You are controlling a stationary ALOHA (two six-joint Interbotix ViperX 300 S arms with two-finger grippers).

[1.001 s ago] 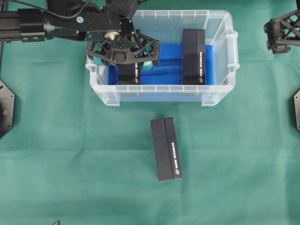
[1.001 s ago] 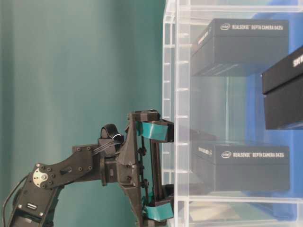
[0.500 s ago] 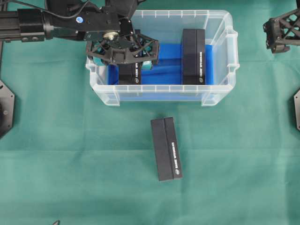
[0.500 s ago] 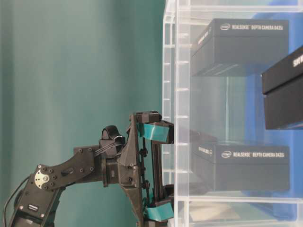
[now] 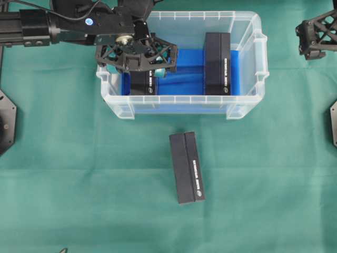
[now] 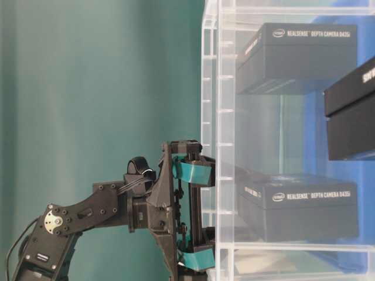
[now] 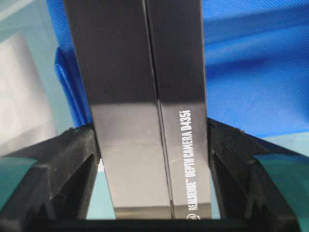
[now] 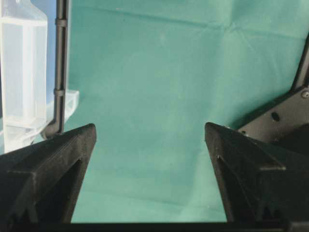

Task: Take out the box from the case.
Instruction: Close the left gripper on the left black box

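The case [image 5: 247, 100] is a clear plastic bin with a blue cloth on its bottom. My left gripper [image 5: 138, 66] reaches down into its left end. In the left wrist view its fingers [image 7: 72, 154] press both long sides of a black box [image 7: 145, 121] printed "DEPTH CAMERA D435i". That box [image 5: 142, 84] shows below the gripper from overhead. At table level, the box [image 6: 299, 205] sits slightly tilted behind the case wall [image 6: 211, 88], level with the left gripper [image 6: 199, 215]. My right gripper [image 5: 316, 37] hangs open over the cloth at the far right, holding nothing.
A second black box [image 5: 217, 63] stands in the right half of the case. A third one [image 5: 186, 167] lies on the green cloth in front of the case. The right wrist view shows the right gripper [image 8: 149, 179] over bare cloth, with the case's corner [image 8: 24, 72] at its left.
The left gripper's jaws have narrowed onto the box in the case, and the box has tilted slightly. The right arm has not moved.
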